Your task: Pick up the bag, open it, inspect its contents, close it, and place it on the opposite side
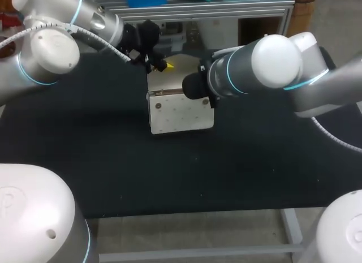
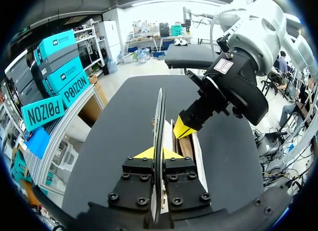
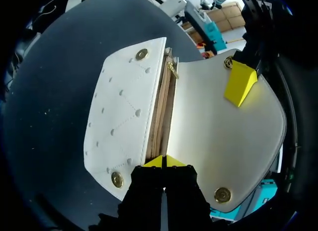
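Note:
The white quilted bag (image 1: 180,113) stands in the middle of the black table with its flap (image 3: 223,136) lifted open. My left gripper (image 2: 158,152) is shut on the flap's (image 2: 159,112) free edge, which runs edge-on between its yellow tips. From behind the bag, the gripper (image 1: 160,65) holds that edge up. My right gripper (image 3: 164,161) is shut, tips together at one end of the bag's mouth, where the tan lining (image 3: 160,121) shows. Brass snaps (image 3: 141,54) dot the bag's front panel. In the head view the right arm (image 1: 249,68) hides its own fingers.
The black table mat (image 1: 85,155) stretches wide on both sides of the bag and toward the front edge (image 1: 186,209). Both arms meet over the table's middle rear, close to each other.

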Controlling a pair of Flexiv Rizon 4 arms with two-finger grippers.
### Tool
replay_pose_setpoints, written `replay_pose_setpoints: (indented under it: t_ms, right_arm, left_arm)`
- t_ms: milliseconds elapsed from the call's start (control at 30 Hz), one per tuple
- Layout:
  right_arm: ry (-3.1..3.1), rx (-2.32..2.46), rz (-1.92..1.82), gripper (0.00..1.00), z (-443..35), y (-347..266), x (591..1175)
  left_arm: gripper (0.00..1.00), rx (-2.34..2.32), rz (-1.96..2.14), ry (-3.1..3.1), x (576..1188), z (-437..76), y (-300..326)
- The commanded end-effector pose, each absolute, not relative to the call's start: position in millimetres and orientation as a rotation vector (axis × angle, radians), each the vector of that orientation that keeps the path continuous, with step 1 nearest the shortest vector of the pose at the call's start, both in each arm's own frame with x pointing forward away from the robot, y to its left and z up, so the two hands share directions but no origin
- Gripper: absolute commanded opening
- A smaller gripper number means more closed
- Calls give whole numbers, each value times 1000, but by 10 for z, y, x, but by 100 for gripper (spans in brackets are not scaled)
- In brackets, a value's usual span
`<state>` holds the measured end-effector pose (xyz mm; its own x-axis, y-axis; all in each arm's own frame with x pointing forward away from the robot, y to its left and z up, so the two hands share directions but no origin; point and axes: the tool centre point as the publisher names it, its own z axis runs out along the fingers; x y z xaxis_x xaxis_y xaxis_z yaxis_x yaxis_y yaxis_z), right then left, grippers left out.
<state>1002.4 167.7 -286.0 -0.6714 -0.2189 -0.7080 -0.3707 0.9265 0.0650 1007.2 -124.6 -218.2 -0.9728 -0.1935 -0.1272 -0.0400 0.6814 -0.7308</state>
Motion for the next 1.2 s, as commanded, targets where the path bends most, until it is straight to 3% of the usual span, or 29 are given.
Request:
replay_pose_setpoints:
  t_ms: [33,800,1200]
  right_arm:
    - [2325,-413,259,0,-2880,1690,10022]
    - [2392,-435,255,0,-3096,1659,9861]
    - [2428,-440,281,0,-3180,1675,10077]
  left_arm:
    - [0,-199,-1172,2689,10051,-2184,-1250]
    - [0,-281,-1197,2620,10079,-2170,-1222]
    - [0,-228,-1259,2632,9957,-2141,-1241]
